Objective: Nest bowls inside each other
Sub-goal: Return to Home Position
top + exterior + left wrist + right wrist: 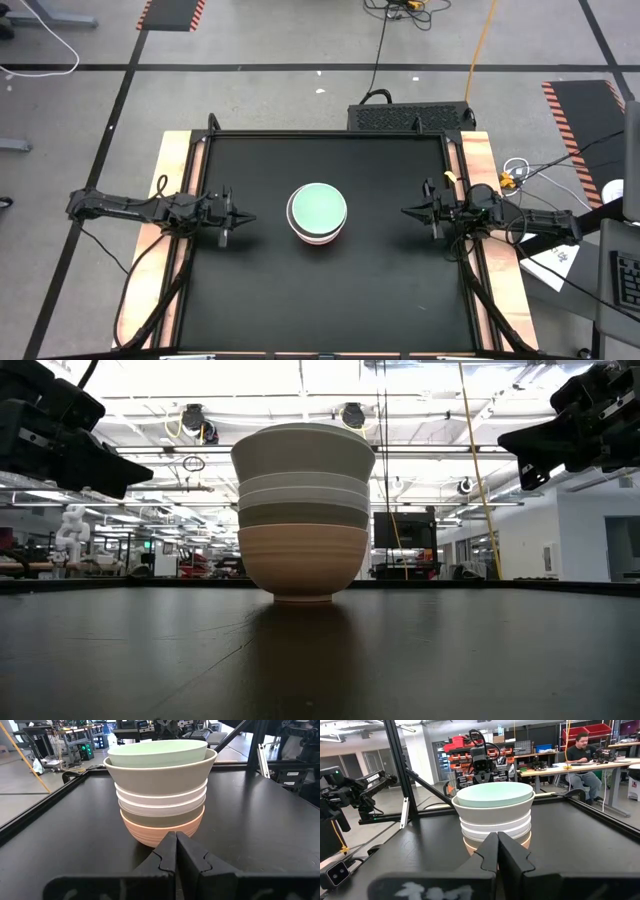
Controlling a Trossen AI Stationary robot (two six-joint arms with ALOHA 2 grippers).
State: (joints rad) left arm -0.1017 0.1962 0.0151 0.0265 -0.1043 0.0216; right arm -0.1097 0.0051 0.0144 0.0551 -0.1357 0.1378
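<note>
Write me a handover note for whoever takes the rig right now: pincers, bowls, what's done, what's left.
Left pincer: shut, empty, left of the stack.
Right pincer: shut, empty, right of it.
Bowls: one nested stack between the pincers, mint green bowl on top, salmon bowl at the bottom.
Done: no loose bowl in view.
Left: nothing.

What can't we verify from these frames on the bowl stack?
- High view: the mint green bowl covers nearly all of the bowls under it, so they cannot be counted.
- Low view: the grey bowl hides the mint green bowl's body behind its wall.
- Left wrist view: the shut left hand hides the salmon bowl at its foot.
- Right wrist view: the shut right hand hides most of the salmon bowl.
</note>
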